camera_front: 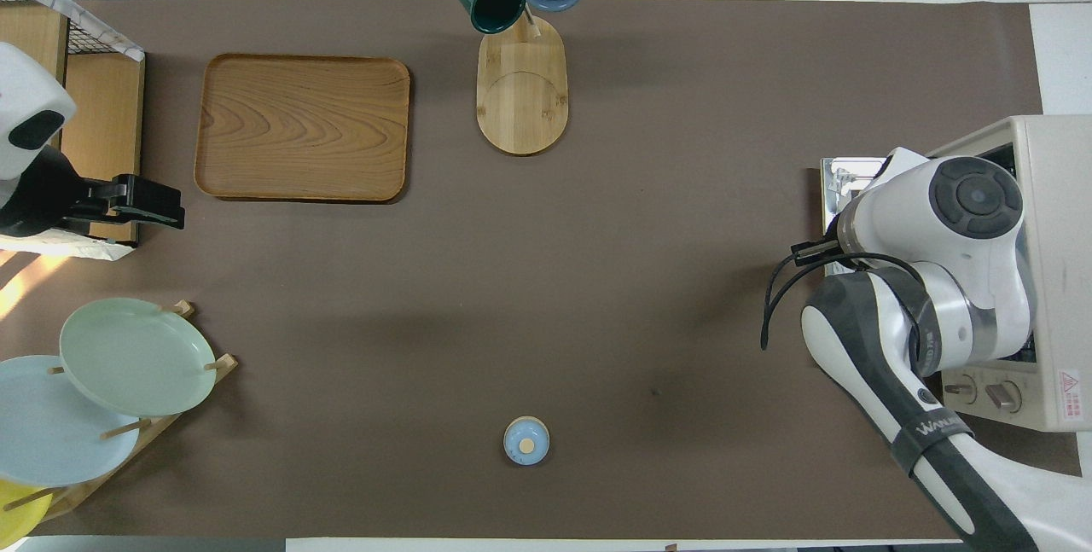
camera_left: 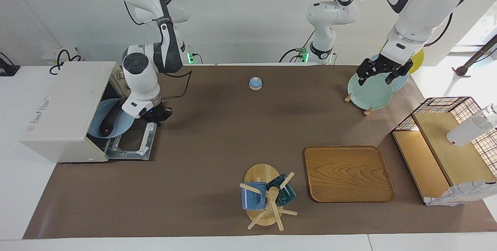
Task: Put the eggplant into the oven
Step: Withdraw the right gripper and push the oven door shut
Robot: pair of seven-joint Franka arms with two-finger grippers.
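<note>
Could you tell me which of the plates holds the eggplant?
The light blue plate inside the open oven holds the eggplant; the others stand bare in the rack.

- Eggplant (camera_left: pixel 110 121): glossy dark purple-black
- Oven (camera_left: pixel 64 111): off-white
- Plate (camera_left: pixel 101 121) under the eggplant: light blue
- Table cover (camera_left: pixel 217 127): plain brown
- Tray (camera_left: pixel 347 173): wood-grained
- Mugs: blue (camera_left: pixel 253 196), dark green (camera_left: pixel 282 191)
</note>
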